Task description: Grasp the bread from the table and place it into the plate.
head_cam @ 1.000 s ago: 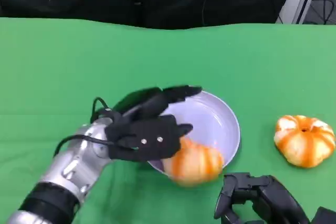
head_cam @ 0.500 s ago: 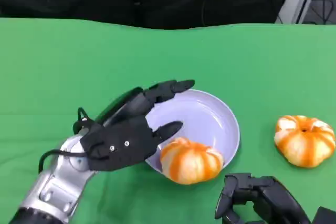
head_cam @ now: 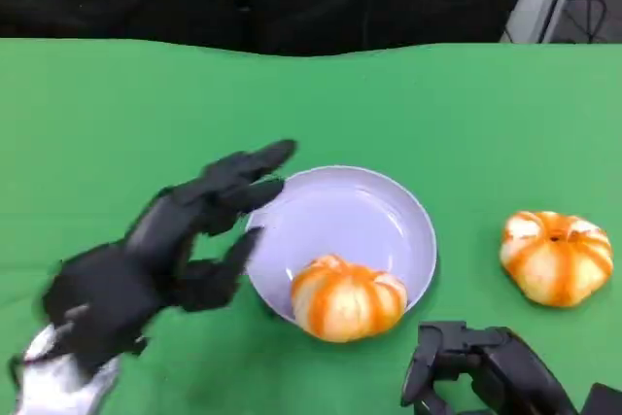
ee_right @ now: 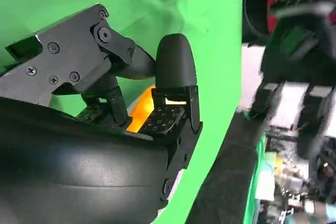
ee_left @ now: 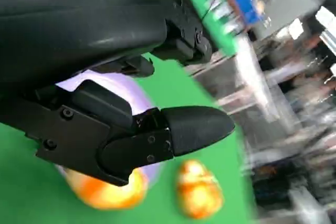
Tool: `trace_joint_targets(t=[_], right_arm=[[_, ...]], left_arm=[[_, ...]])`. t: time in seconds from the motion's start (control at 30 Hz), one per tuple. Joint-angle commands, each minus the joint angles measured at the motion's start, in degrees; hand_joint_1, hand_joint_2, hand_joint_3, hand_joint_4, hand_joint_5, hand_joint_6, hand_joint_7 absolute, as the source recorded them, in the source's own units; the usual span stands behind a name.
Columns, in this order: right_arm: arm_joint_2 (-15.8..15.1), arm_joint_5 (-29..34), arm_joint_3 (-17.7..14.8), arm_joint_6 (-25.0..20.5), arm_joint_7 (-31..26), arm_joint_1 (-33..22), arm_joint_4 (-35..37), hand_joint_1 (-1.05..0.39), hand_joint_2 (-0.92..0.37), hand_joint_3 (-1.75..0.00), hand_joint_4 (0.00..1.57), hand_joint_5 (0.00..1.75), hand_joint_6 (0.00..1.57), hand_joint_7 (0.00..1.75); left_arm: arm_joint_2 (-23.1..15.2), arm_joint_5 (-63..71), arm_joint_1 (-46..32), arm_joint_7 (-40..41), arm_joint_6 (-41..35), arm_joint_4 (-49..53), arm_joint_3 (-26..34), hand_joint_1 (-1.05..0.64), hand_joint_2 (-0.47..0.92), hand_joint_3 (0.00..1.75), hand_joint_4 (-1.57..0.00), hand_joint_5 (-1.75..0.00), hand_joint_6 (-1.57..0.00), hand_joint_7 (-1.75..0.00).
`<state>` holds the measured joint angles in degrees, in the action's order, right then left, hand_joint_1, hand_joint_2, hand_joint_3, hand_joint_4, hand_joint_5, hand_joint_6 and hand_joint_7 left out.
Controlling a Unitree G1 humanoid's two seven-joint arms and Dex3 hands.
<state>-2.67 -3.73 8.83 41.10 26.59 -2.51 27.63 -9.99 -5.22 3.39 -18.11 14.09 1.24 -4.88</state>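
The left hand (head_cam: 160, 255) hovered over the green tabletop (head_cam: 117, 114) just beside the near-left rim of the lavender plate (head_cam: 389, 206), its fingers spread apart and holding nothing, blurred in the head view as if in motion. One orange-and-white pumpkin-shaped bread (head_cam: 348, 298) sat at the plate's near edge, resting on or against the rim and leaning slightly over it; whether it lay fully inside the dish could not be told from this angle. A second bread (head_cam: 556, 258) lay on the tabletop well to the right of the plate, apart from it. The right hand (head_cam: 476, 366) sat low at the near edge of the table, between the two breads; its fingers looked curled inward with nothing in them, though the wrist view showed several of its fingers over green cloth with a patch of orange beyond. Judged from this, the release step looked done or nearly so, and doing it well would mean drawing the left hand away sideways and upward, keeping the thumb and lower fingers clear of the rim so the plate would not be dragged and the perched bread not nudged off. The open room lay to the left and far side of the plate, where bare cloth stretched wide; the tight spots were the narrow gap between the bread on the rim and the right hand, and the near table edge just behind both hands.
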Motion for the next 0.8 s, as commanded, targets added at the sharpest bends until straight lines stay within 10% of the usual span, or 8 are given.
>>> trace_joint_targets(t=[0.03, 0.8], right_arm=[[-0.47, -0.82, -0.33, -0.2, 0.21, 0.04, -0.07, -0.13, -0.58, -1.03, 0.84, 1.55, 0.87, 1.23], [-0.85, -0.59, -0.56, 0.06, 0.51, -0.46, -0.72, -0.14, -0.56, -1.04, 0.84, 1.56, 0.86, 1.25]], left_arm=[[-0.16, -2.14, -1.57, -1.01, 0.49, -0.77, 1.6, -0.9, 0.92, 0.77, -0.5, -0.04, -0.44, -0.02], [7.98, -8.71, -11.92, -6.8, 21.45, 14.36, 3.79, -0.83, 0.92, 0.67, -0.7, -0.05, -0.5, -0.02]])
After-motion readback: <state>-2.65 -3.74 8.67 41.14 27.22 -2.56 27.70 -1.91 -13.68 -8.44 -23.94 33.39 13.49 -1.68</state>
